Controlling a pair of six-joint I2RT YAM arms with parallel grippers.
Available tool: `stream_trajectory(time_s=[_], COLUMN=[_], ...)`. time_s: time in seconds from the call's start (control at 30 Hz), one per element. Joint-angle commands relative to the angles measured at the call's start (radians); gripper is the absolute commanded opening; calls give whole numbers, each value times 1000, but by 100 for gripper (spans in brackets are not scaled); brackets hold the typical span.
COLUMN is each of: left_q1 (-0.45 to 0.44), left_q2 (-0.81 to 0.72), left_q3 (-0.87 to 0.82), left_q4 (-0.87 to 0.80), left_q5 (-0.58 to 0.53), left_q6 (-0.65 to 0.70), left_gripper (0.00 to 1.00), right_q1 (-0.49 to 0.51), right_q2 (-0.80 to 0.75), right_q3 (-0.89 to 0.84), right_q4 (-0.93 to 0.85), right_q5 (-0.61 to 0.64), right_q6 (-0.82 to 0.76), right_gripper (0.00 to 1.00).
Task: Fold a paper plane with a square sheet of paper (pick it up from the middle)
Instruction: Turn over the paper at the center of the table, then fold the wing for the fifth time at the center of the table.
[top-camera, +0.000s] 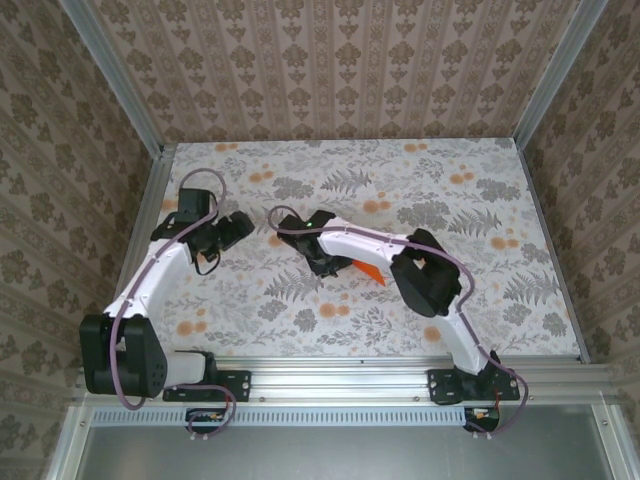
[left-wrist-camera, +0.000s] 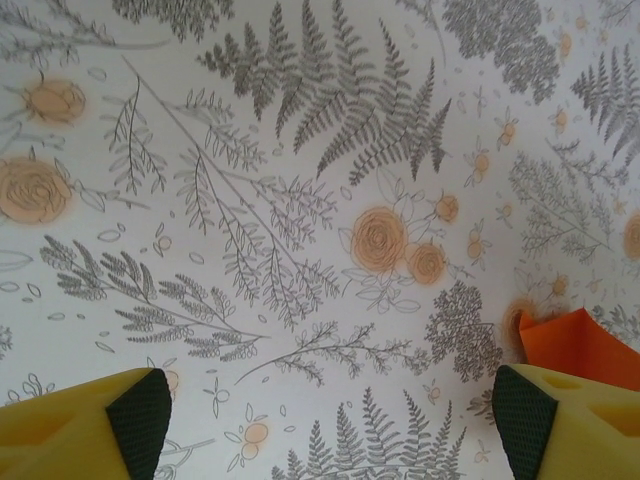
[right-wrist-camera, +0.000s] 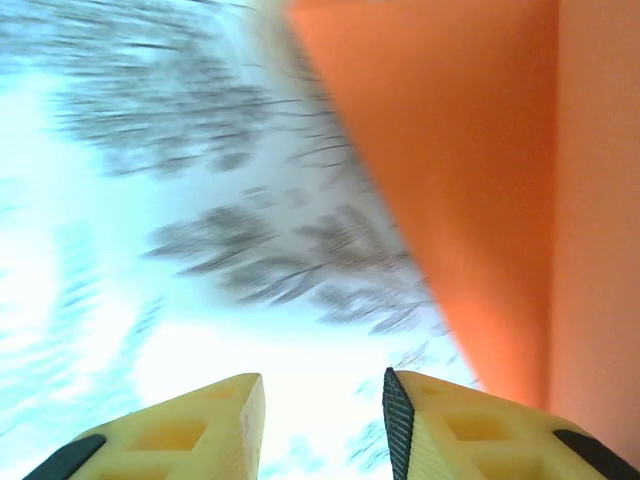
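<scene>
**Orange paper creased and lying mid-table, both grippers empty**

The orange paper (top-camera: 368, 270) lies on the table (top-camera: 500, 320) about at its middle, a little towards the near edge, partly hidden under the right arm. From above, what shows is a narrow orange sliver tapering to a point. In the right wrist view the paper (right-wrist-camera: 470, 180) shows a long straight crease between two shades of orange, so at least one fold looks done. That picture is smeared, though, and I cannot tell whether this is a finished plane or a half-folded sheet. Any remaining folds and the final check of the dart shape are, by my reading, what is left.

The right gripper (right-wrist-camera: 325, 425) hangs right by the paper, its fingers parted by a small gap with only the table between them. The left gripper (left-wrist-camera: 330, 420) sits towards the left edge of the table, fingers spread wide and holding nothing, with a corner of the paper (left-wrist-camera: 580, 350) just beyond its right finger.

The table carries a pale cloth printed with grey ferns and blotchy orange flowers. Patterned wallpaper panels (top-camera: 330, 70) in an aluminium frame (top-camera: 115, 75) close it in on three sides.
</scene>
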Motion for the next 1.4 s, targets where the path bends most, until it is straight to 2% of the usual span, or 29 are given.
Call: stream_trajectory(time_s=[0.0,0.13,0.27,0.43,0.6,0.77,1.03,1.27,1.37], left_q1=[8,1,-27,-64,-104,-141,-208,-315,-400], left_q2=[-21,-19,-19,-14,0,9,32,103,141], left_q3=[-37,-77,-103,-124,-129,-133,-142,-183,-202], left_q4=[40,78,91,99,112,121,165,329,428], left_q5=[55,114,132,128,119,108,111,144,143], left_q6=[-33,-36,-36,-46,-62,-78,-108,-213,-274], left_gripper=[88,89,89,89,89,89,89,89,87], right_q1=[7,-44,-150,-255,-299,-316,-358,-389,-391], right_q2=[-152,-284,-373,-390,-348,-295,-247,-249,-256], right_q3=[-64,-201,-361,-476,-494,-485,-511,-586,-618], right_q4=[80,161,242,275,286,314,362,438,464], right_q5=[-176,-199,-254,-318,-335,-380,-374,-485,-531], right_q6=[-18,-51,-163,-299,-345,-345,-296,-198,-114], right_gripper=[39,38,36,29,28,29,25,22,18])
